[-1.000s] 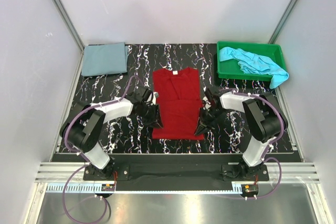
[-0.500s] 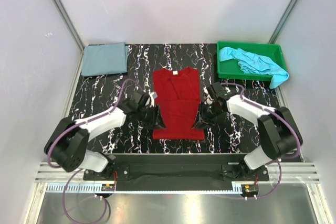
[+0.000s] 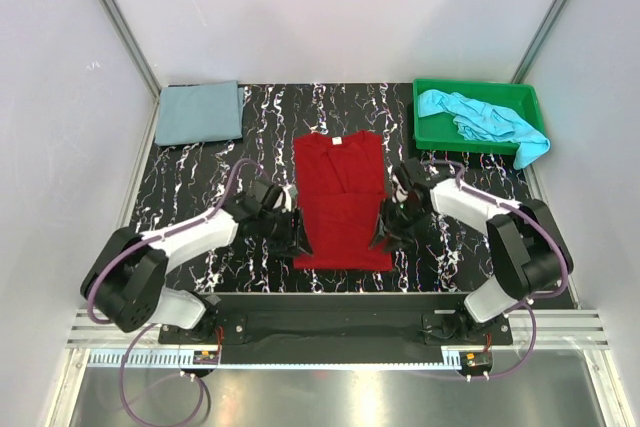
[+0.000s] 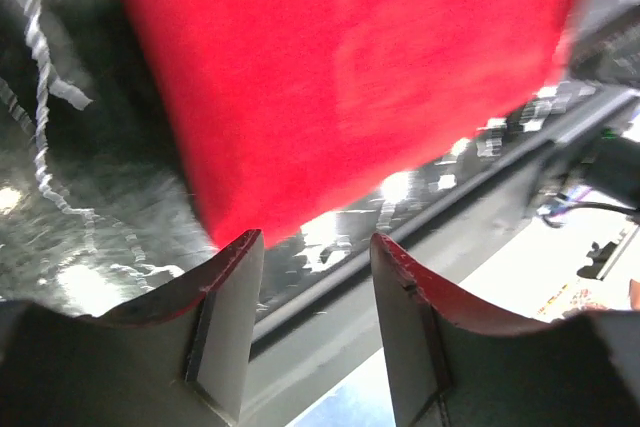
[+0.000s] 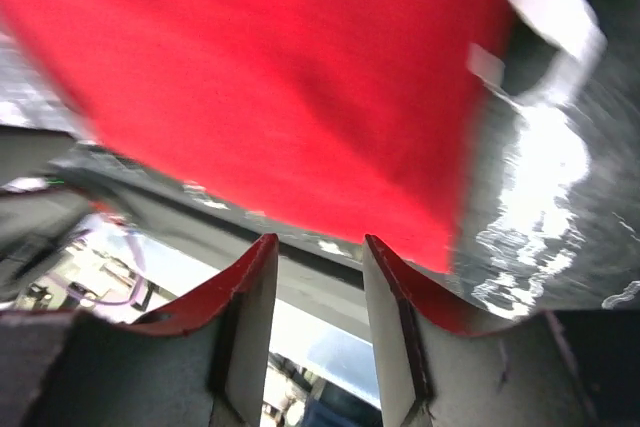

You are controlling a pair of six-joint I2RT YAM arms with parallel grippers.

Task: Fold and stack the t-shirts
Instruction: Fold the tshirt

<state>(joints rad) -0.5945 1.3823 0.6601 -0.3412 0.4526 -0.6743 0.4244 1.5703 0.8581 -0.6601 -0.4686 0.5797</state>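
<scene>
Flat t-shirt [image 3: 340, 197] lies central on the table [image 3: 190, 172]; folded t-shirt [image 3: 199, 112] back left; bunched t-shirt [image 3: 480, 117] in the tray [image 3: 418, 117], back right.

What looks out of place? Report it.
The light turquoise t-shirt lies crumpled in the green tray, one end spilling over its near right corner. The grey-blue t-shirt is folded neatly; the red t-shirt lies flat.

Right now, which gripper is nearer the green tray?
Right. The right gripper sits at the right hem corner of the red t-shirt, on the same side as the green tray; the left gripper at the left hem corner, across the shirt.
</scene>
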